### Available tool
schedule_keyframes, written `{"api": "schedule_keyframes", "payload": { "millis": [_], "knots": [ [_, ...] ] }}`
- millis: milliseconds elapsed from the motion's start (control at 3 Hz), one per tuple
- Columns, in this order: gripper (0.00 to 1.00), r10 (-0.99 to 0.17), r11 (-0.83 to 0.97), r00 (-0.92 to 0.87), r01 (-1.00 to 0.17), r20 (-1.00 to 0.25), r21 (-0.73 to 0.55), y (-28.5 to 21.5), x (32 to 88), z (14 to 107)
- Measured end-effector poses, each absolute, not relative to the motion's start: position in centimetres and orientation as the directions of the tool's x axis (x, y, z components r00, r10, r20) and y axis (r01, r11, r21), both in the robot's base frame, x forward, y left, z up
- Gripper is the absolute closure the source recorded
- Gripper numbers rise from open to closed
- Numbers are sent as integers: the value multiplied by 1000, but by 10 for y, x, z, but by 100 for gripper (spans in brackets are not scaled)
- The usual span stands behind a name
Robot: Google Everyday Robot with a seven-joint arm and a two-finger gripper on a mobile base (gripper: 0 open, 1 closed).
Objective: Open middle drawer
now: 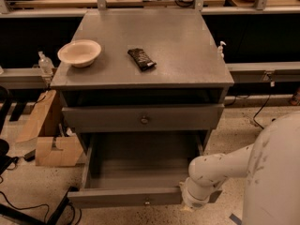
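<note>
One camera, set high in front of the cabinet (140, 55), looked steeply down and forward at close range. The robot's own white arm (225, 165) filled the lower right corner. The gripper (190, 201) sat low in frame, at the right front end of the pulled-out middle drawer (122, 197).
</note>
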State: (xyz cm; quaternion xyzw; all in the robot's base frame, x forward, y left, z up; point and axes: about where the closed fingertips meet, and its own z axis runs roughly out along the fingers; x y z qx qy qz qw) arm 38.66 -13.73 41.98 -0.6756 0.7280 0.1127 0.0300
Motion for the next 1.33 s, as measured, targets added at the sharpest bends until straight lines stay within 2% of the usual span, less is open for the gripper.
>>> {"api": "schedule_keyframes", "payload": {
  "millis": [1333],
  "knots": [
    [100,-977,62,-85,-990,-196,124,-137,387,420]
  ]
}}
